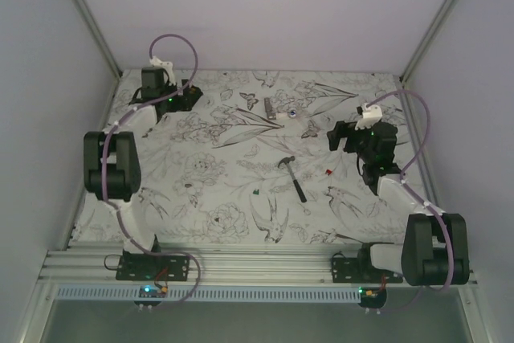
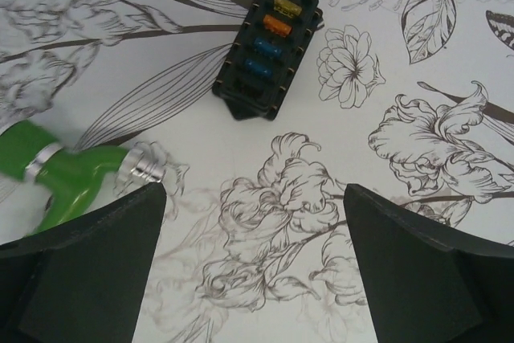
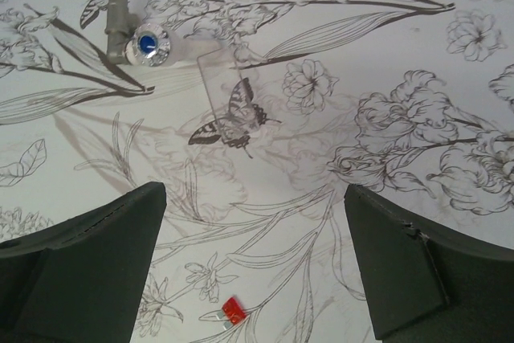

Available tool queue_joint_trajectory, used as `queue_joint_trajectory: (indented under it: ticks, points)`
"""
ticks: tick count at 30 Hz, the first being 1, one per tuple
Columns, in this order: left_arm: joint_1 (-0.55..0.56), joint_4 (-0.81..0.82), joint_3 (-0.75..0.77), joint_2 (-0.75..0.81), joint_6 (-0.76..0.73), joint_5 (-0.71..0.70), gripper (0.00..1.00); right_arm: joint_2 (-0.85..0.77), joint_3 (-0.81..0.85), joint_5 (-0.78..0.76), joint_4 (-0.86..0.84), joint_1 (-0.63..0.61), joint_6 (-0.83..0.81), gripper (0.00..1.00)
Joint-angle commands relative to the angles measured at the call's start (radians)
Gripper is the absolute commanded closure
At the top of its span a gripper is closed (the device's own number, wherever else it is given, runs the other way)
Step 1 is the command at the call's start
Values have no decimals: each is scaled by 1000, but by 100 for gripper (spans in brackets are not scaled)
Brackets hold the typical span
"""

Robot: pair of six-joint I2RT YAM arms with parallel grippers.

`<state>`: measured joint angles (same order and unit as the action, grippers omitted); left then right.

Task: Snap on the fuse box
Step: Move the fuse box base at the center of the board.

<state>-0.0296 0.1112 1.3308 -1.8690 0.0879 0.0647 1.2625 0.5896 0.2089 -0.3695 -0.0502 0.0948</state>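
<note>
Cloth (image 1: 217, 158) over the whole table, white with inked flowers, birds and butterflies. Plain pale walls (image 1: 265, 6) on three sides, rail (image 1: 241, 267) along the near edge.

From the top: hammer (image 1: 293, 177) lying mid-table, left arm (image 1: 108, 166) stretched into the far left corner, right arm (image 1: 430, 247) out toward the far right. Nothing readable at the end of the left arm up there, just black on black.

Sorted by the left wrist cam: fuse box (image 2: 269, 50) flat on the cloth, ahead of the left gripper (image 2: 255, 198) and well apart from it, yellow, orange and blue fuses in a row on top. Fingers (image 2: 88, 279) spread wide, nothing gripped. Also a green fitting (image 2: 72, 174) with silver ends just beside the left finger, not findable from above.

Right wrist cam: right gripper (image 3: 255, 194) gaping too and empty, above a clear panel (image 3: 233, 94) lost in the top view, a grey piece (image 3: 120, 30) with a blue cap, and a red fuse (image 3: 233, 309).
</note>
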Motion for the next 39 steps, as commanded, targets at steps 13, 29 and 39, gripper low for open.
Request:
queue_joint_trajectory:
  ticks: [13, 29, 39]
  points:
    - [-7, -331, 657, -507, -75, 116, 11, 10, 11, 125, 30, -8, 26, 0]
    - [5, -503, 812, -600, -68, 192, 52, 70, 32, 189, 48, -9, 44, 0]
    - [70, -515, 494, -337, -32, 133, 60, 76, 38, 207, 54, -8, 92, 0]
